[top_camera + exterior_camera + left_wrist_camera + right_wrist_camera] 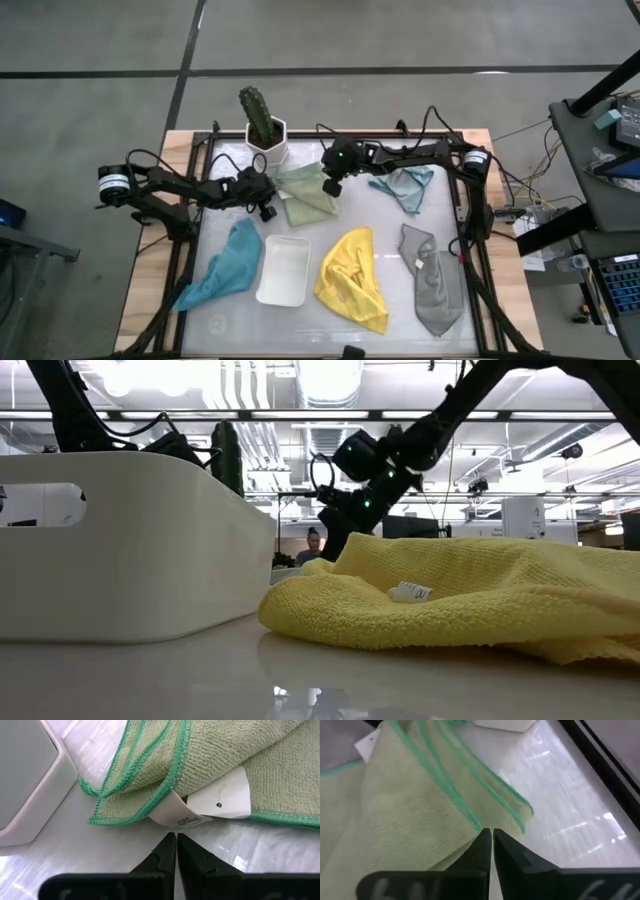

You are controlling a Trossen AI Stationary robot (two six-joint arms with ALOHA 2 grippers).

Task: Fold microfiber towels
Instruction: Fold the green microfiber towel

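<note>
Right wrist view shows the right gripper (487, 836) closed at the green-stitched edge of the pale green towel (395, 805); whether cloth is pinched I cannot tell. That towel lies partly doubled at the bench's (330, 325) far middle, beside the cactus pot (266, 138). The left gripper (176, 840) sits closed and empty just short of its white label (220, 800). Light, limp, looped pile should drape and slide on the glossy bench, so hemmed corners are probably the surest hold.

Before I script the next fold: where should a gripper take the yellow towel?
Probably the yellow towel at its pointed near right corner, coming straight down. It is a narrow tip, clear of the white tray and grey towel.
</note>
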